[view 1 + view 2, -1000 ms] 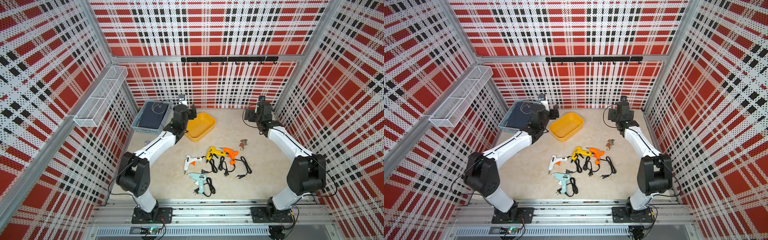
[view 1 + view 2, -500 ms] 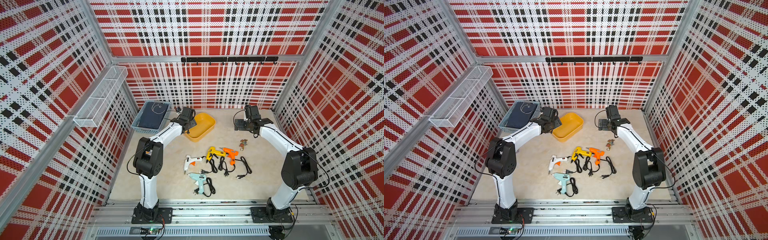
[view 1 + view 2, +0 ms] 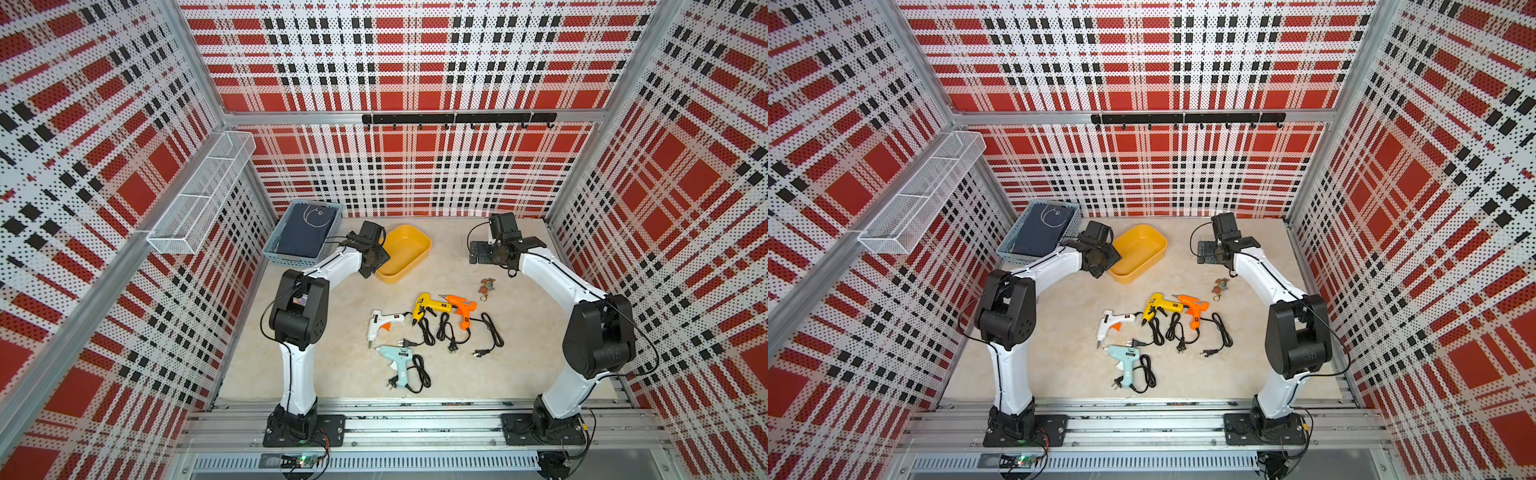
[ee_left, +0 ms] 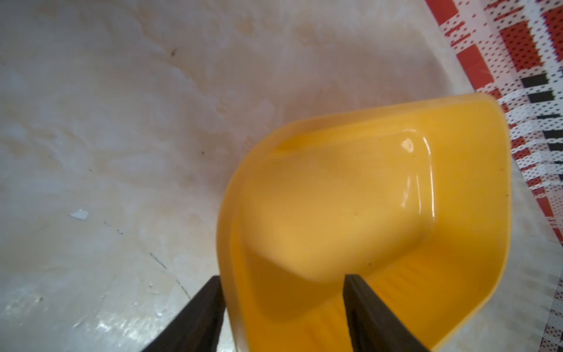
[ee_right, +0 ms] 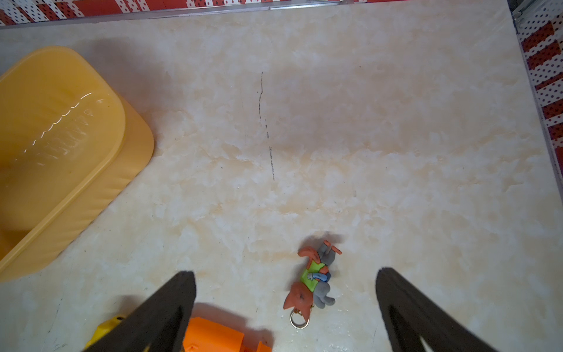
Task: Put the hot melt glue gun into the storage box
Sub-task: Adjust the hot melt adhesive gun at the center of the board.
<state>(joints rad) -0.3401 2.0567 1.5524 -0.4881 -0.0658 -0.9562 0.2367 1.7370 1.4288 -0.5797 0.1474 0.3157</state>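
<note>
Several hot melt glue guns lie with their black cords on the table's middle: white (image 3: 384,322), yellow (image 3: 430,305), orange (image 3: 463,309) and light blue (image 3: 399,359). The storage box (image 3: 415,239), a shallow yellow tub, stands empty at the back in both top views (image 3: 1142,249). My left gripper (image 4: 281,279) is open and straddles the box's near wall (image 4: 380,198), one finger outside and one inside. My right gripper (image 5: 285,272) hangs open over bare table to the right of the box (image 5: 61,137). The orange gun (image 5: 213,335) shows by one of its fingers.
A blue-grey slatted basket (image 3: 303,232) with dark contents stands left of the box. A small fox keyring (image 3: 485,287) lies below my right gripper (image 3: 478,253). A white wire rack (image 3: 199,195) hangs on the left wall, and a black hook rail (image 3: 457,118) on the back wall.
My left arm has folded in, its gripper has dropped onto the box's rim and its jaws have narrowed. My right gripper has moved from the back right corner leftwards and forwards.
</note>
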